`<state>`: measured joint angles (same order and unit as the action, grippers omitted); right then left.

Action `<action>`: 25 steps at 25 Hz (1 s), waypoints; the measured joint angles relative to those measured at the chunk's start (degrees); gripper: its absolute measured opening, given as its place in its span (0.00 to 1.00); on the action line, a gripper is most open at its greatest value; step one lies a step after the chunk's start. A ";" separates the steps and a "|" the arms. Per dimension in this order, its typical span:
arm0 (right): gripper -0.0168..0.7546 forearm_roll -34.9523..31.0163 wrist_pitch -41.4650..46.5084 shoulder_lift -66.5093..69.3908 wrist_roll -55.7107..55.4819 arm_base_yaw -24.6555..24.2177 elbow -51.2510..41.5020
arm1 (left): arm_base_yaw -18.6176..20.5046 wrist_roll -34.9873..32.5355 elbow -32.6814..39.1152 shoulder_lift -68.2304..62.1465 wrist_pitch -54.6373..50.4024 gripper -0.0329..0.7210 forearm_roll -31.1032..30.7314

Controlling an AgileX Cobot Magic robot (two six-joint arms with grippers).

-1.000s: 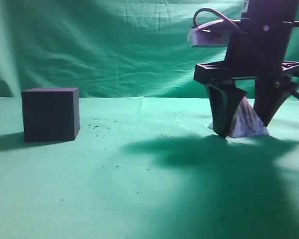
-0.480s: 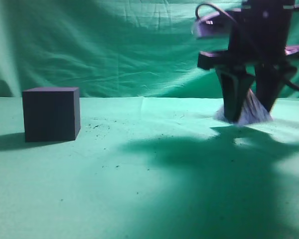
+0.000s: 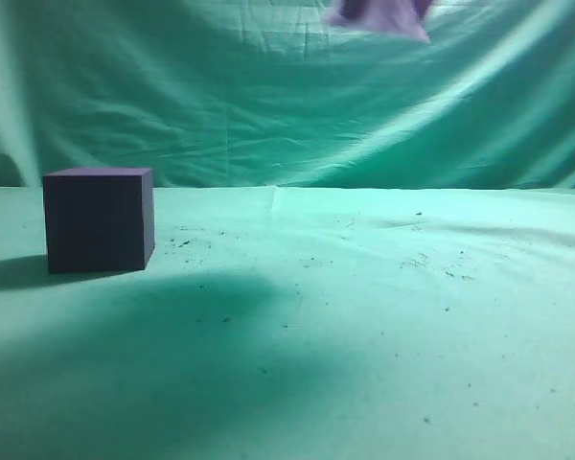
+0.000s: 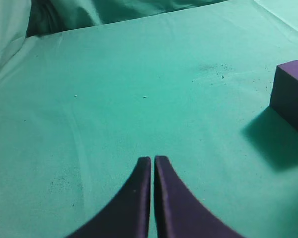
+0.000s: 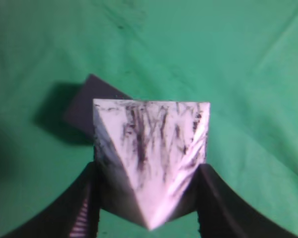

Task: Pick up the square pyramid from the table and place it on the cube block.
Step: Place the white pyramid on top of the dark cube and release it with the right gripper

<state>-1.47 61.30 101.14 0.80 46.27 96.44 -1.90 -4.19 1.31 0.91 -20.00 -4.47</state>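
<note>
The square pyramid, white with dark streaks, is held between the fingers of my right gripper, high above the table. In the exterior view only its base shows at the top edge, right of centre. The dark cube block stands on the green cloth at the left; it shows behind the pyramid in the right wrist view and at the right edge of the left wrist view. My left gripper is shut and empty over bare cloth, left of the cube.
Green cloth backdrop hangs behind the table. Small dark crumbs speckle the cloth. A broad shadow lies across the front left.
My right gripper has lifted the pyramid off the table, up and to the left, almost out of the exterior view. Its shadow has shifted left toward the cube.
</note>
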 joint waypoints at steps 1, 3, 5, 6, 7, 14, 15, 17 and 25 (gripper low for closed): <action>0.49 0.00 0.41 1.69 0.05 2.06 1.80 | 0.00 0.00 0.00 0.00 0.00 0.04 0.00; 0.49 0.22 1.33 5.36 0.14 5.09 5.34 | 0.00 0.00 0.00 0.00 0.00 0.04 0.00; 0.49 0.92 2.54 9.76 0.14 6.95 8.50 | 0.00 0.00 0.00 0.00 0.00 0.04 0.00; 0.49 1.09 3.04 11.95 0.14 7.44 10.13 | 0.00 0.00 0.00 0.00 0.00 0.04 0.00; 0.49 1.23 3.71 13.73 0.14 7.56 11.48 | 0.00 0.00 0.00 0.00 0.00 0.04 0.00; 0.49 2.37 5.42 23.58 0.14 7.55 18.90 | 0.00 0.00 0.00 0.00 0.00 0.04 0.00; 0.49 2.48 5.42 24.23 0.14 7.42 19.12 | 0.00 0.00 0.00 0.00 0.00 0.04 0.00; 0.49 2.75 5.42 24.84 0.14 7.18 19.38 | 0.00 0.00 0.00 0.00 0.00 0.04 0.00; 0.65 2.09 8.07 25.06 0.14 5.59 19.48 | 0.00 0.00 0.00 0.00 0.00 0.04 0.00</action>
<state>0.62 69.38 126.21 0.94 51.86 115.92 -1.90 -4.19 1.31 0.91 -20.00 -4.47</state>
